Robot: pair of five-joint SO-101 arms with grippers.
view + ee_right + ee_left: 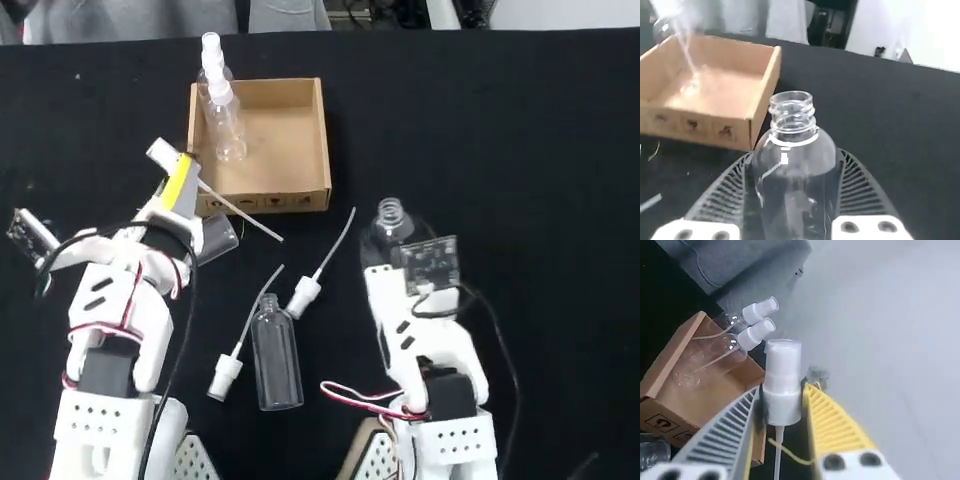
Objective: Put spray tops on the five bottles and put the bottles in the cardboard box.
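I can read no words or numbers anywhere. The only marks I find are small dark handling symbols point(725, 131) printed in a row on the outer front wall of the cardboard box point(315, 198), too small to make out

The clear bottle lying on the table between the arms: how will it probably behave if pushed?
The lying bottle looks round and rests on its side, so it would probably roll. It appears empty, with no top, so it is likely light. Its smooth clear wall may slip when gripped.
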